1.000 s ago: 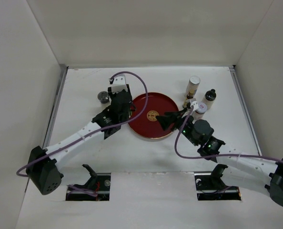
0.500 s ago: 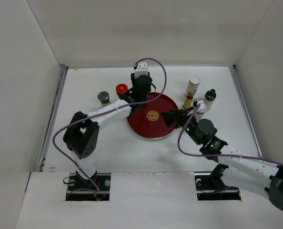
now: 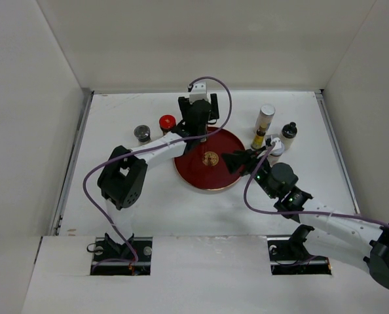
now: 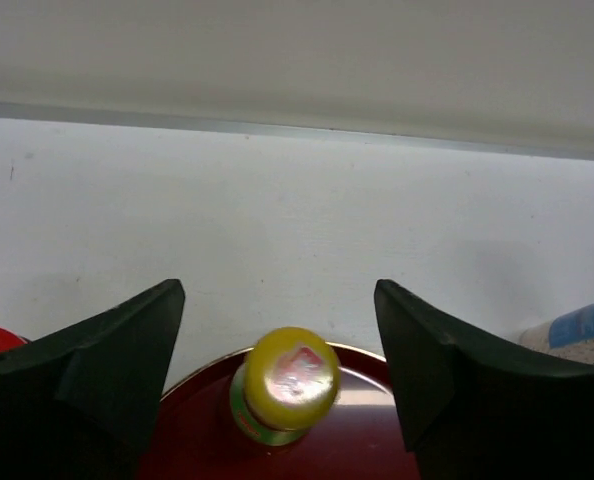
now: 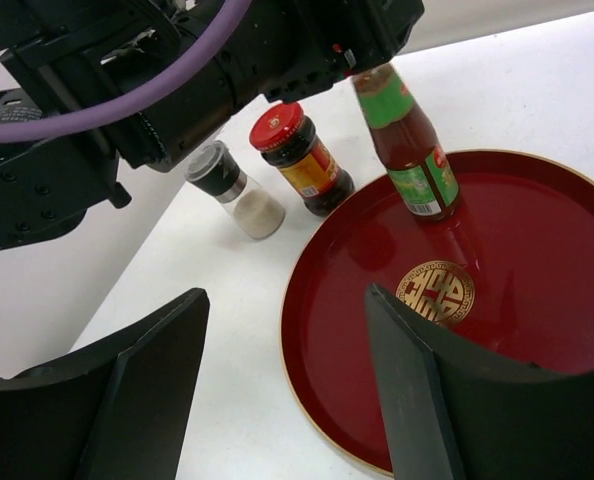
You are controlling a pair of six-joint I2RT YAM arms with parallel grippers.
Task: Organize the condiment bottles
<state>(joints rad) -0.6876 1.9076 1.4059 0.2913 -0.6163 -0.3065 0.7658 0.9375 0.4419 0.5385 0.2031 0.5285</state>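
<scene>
Dark-red tray [image 3: 193,171] sits mid-frame in the top view. Green yellow-capped bottle [image 4: 280,383] stands upright just inside its far rim. Left gripper [image 4: 277,295] is directly above, jaws spread either side of the cap and touching nothing; the bottle stands unaided, likely its sorted spot. Right gripper [image 5: 285,300] is open and empty over the tray's right edge, probably staged for the bottle cluster [image 3: 266,118] at upper right. Red-capped jar [image 5: 299,155] and shaker [image 5: 235,190] wait off-tray, left.
</scene>
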